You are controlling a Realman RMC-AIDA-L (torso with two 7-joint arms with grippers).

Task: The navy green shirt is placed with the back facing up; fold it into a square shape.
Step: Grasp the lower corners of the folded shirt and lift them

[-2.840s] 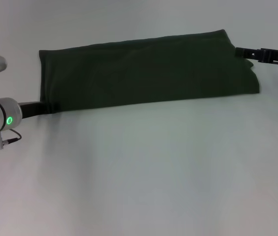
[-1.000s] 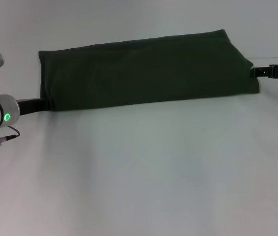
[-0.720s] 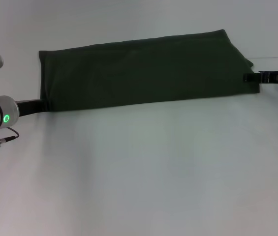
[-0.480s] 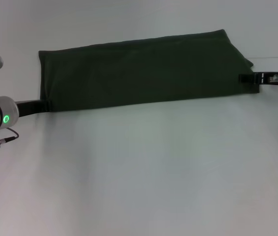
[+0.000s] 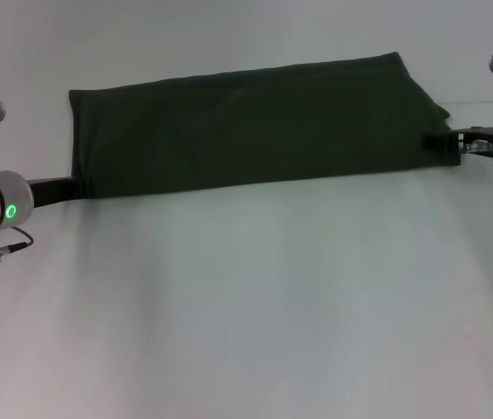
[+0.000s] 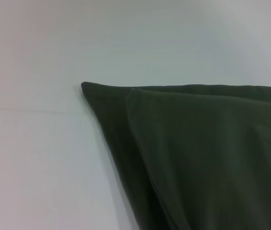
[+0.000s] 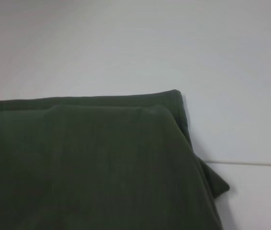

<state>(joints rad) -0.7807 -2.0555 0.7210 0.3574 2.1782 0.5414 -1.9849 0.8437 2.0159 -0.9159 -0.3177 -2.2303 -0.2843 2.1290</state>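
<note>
The shirt (image 5: 255, 127) is laid on the far part of the white bench (image 5: 255, 305), folded into a long band running left to right. The left gripper (image 5: 73, 186) is placed at the band's near-left corner, the right gripper (image 5: 445, 141) at its near-right corner. Whether either gripper is spread or pinching cloth cannot be told. Layered folds are shown in both wrist views.
</note>
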